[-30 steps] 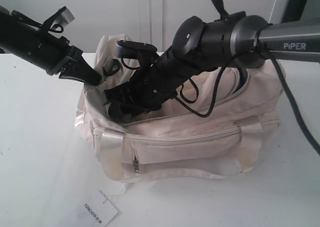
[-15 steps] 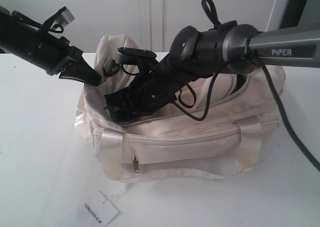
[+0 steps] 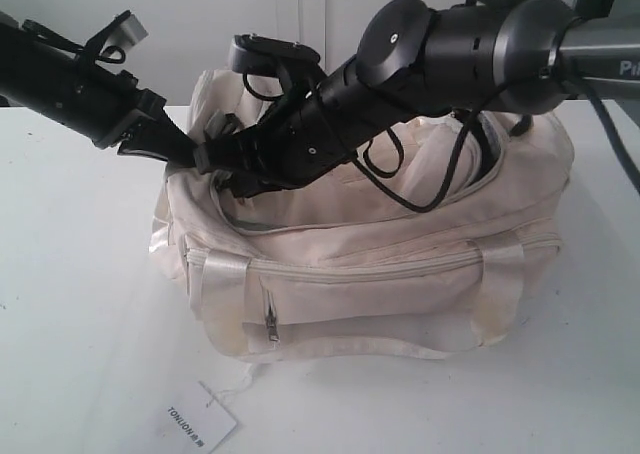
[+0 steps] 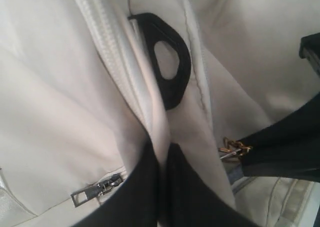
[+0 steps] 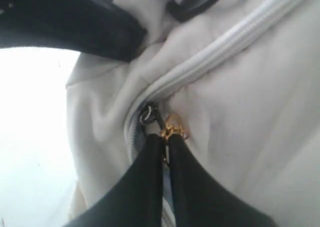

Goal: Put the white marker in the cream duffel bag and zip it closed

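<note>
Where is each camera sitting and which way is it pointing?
Exterior: off the arms, slightly above, facing the pocket side of the cream duffel bag; left arm and right arm show.
Left wrist: looks along the left fingers, pinching bag fabric near a black strap ring.
Right wrist: looks along the right fingers, shut on the gold zipper pull.
Shared: both wrist views show that gold pull.

White table [image 3: 70, 294], plain and bright, stretching wide on both sides. Sitting right on it is the bag [image 3: 400, 284], soft and slumped, base flat on the surface. On the near side, just off the bag's lower corner, a tag [image 3: 200, 422] lies flat, its thin string [image 3: 240, 384] trailing toward the bag.
</note>
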Available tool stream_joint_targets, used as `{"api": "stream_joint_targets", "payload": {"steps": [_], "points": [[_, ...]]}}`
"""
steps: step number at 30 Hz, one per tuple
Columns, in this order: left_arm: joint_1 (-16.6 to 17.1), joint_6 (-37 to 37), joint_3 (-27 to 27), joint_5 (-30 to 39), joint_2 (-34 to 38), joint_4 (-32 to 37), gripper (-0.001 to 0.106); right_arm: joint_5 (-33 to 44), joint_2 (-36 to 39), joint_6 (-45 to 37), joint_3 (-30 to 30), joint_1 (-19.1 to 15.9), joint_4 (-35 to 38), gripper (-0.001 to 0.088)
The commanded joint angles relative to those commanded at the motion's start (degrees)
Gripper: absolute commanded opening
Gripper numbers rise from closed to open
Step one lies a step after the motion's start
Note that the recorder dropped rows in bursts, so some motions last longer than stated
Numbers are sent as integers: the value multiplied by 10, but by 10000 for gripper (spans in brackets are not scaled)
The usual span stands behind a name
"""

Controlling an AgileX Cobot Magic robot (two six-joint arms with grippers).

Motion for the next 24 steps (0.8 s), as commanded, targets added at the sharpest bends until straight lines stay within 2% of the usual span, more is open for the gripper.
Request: {"api": "stream_joint_targets", "payload": {"steps": [24], "points": [[0, -5, 0, -30, 0, 4, 0, 198, -46, 1, 0, 0, 3, 0]]}}
